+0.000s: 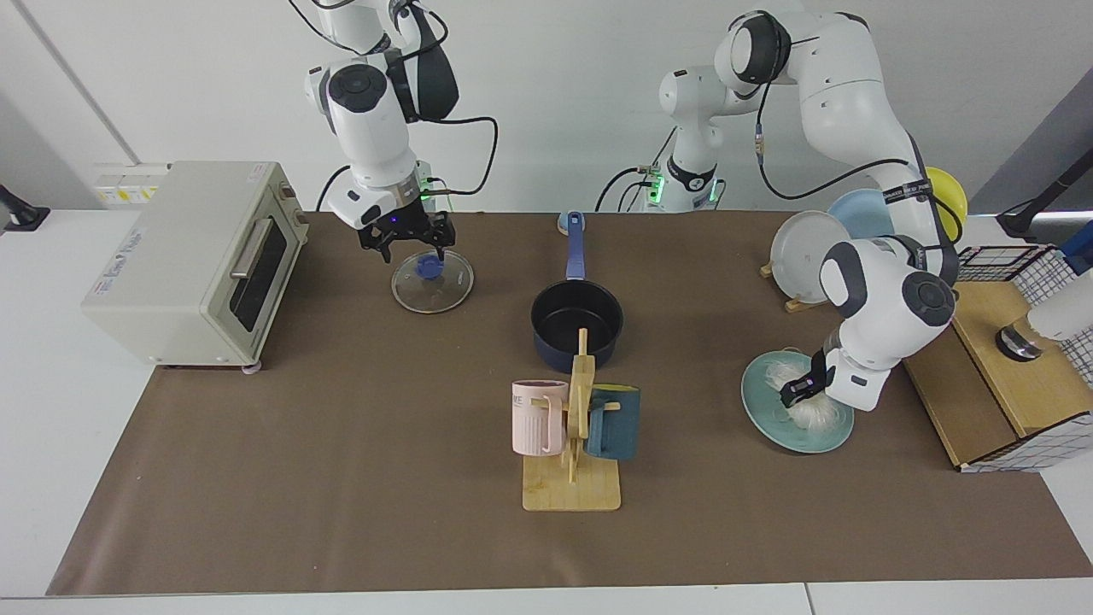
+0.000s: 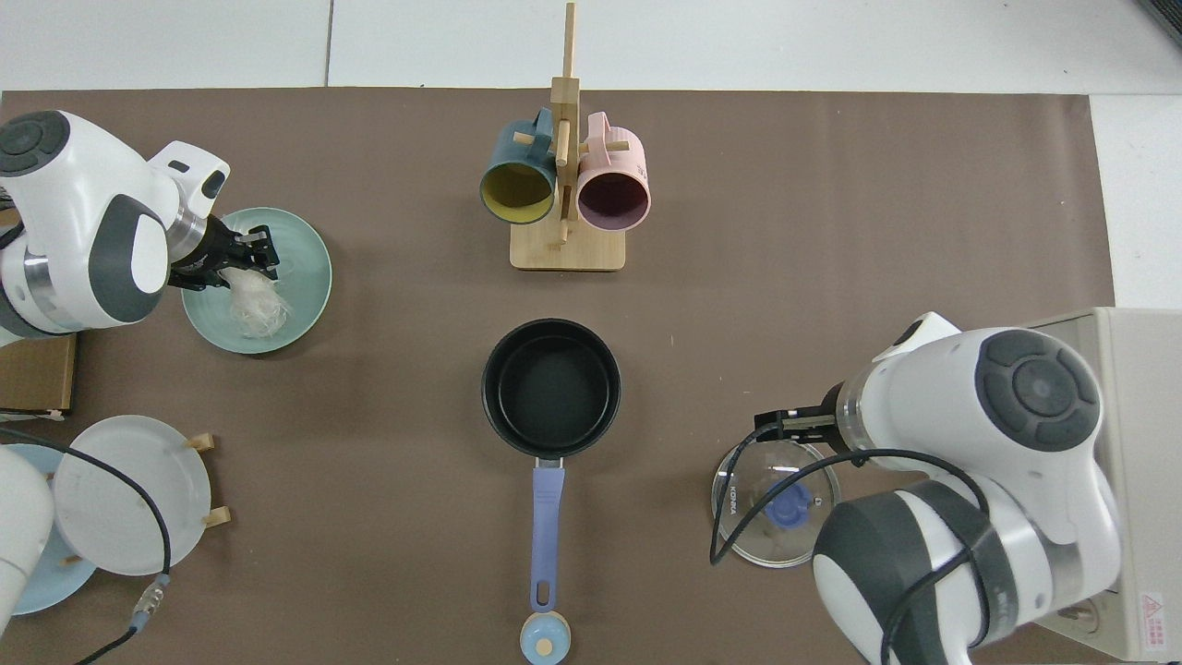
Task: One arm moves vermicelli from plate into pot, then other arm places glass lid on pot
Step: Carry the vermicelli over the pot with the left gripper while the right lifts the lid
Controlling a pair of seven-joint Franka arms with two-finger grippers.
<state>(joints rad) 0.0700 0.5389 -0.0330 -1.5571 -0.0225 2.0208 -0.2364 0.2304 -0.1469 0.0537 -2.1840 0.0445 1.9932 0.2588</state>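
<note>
The vermicelli (image 1: 815,414) (image 2: 254,305) lies as a white bundle on the teal plate (image 1: 764,410) (image 2: 309,268). My left gripper (image 1: 798,391) (image 2: 254,257) is down at the bundle's edge, fingers open on either side of some strands. The dark pot (image 1: 576,320) (image 2: 551,388) stands mid-table with nothing inside, its blue handle pointing toward the robots. The glass lid (image 1: 433,282) (image 2: 748,517) lies flat beside it. My right gripper (image 1: 410,248) hovers open just above the lid's blue knob (image 1: 424,267); in the top view the arm covers part of the lid.
A wooden mug rack (image 1: 572,427) with a pink and a dark teal mug stands in front of the pot. A toaster oven (image 1: 188,256) sits beside the lid. A dish rack with plates (image 1: 807,252) and a wooden box (image 1: 999,376) flank the teal plate.
</note>
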